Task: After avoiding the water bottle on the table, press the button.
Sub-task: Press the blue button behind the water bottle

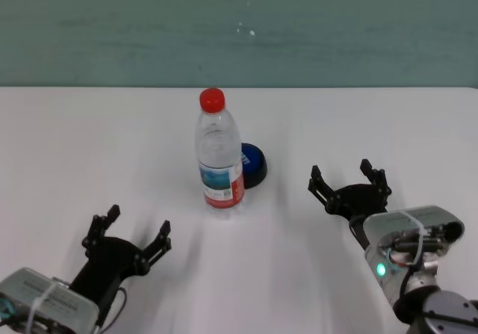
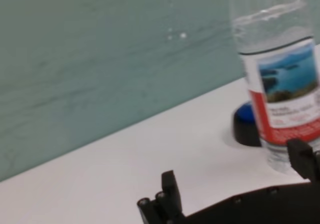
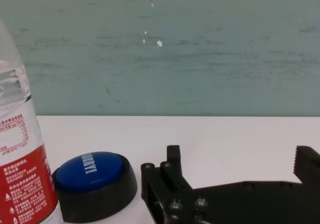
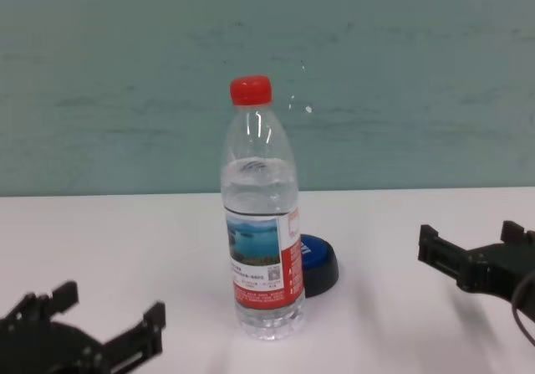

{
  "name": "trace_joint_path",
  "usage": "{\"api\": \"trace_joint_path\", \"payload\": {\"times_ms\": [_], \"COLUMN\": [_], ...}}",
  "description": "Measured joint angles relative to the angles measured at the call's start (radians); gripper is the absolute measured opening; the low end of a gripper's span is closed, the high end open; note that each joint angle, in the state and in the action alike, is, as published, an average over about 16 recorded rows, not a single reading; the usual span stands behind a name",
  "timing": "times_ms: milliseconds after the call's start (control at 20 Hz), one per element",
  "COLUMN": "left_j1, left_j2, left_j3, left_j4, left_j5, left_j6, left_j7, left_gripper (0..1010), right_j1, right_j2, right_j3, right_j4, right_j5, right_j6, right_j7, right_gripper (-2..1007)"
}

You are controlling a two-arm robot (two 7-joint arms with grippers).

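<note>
The water bottle (image 1: 219, 158) stands upright in the middle of the white table (image 1: 89, 155), clear with a red cap. The blue button (image 1: 252, 165) on its black base sits just behind and to the right of the bottle, touching or nearly touching it. The bottle (image 4: 261, 240) half hides the button (image 4: 319, 265) in the chest view. My right gripper (image 1: 349, 177) is open and empty, low over the table to the right of the button. My left gripper (image 1: 138, 229) is open and empty at the front left. The right wrist view shows the button (image 3: 92, 176) beside the bottle (image 3: 22, 174).
A teal wall (image 1: 239, 28) runs behind the table's far edge. Bare tabletop lies between the right gripper and the button, and to the left of the bottle. The left wrist view shows the bottle (image 2: 282, 83) and the button (image 2: 246, 124) behind it.
</note>
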Motion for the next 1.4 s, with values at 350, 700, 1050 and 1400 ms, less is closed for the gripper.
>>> {"api": "trace_joint_path", "payload": {"times_ms": [350, 700, 1050, 1400], "left_j1": [0.004, 0.002, -0.006, -0.01], "left_j2": [0.018, 0.026, 0.023, 0.019], "left_j3": [-0.009, -0.023, -0.032, -0.033], "left_j4": [0.022, 0.027, 0.037, 0.044], "left_j5": [-0.03, -0.063, -0.068, -0.066], "left_j6": [-0.066, -0.078, -0.061, -0.053], "left_j7": [-0.03, -0.046, -0.04, -0.034], "left_gripper": [1000, 1000, 1000, 1000], "right_j1": [0.0, 0.0, 0.0, 0.0], "right_j2": [0.0, 0.0, 0.0, 0.0], "right_j3": [0.0, 0.0, 0.0, 0.0], "right_j4": [0.0, 0.0, 0.0, 0.0], "right_j5": [0.0, 0.0, 0.0, 0.0], "right_j6": [0.0, 0.0, 0.0, 0.0], "right_j7": [0.0, 0.0, 0.0, 0.0], "right_gripper": [1004, 1004, 1004, 1004]}}
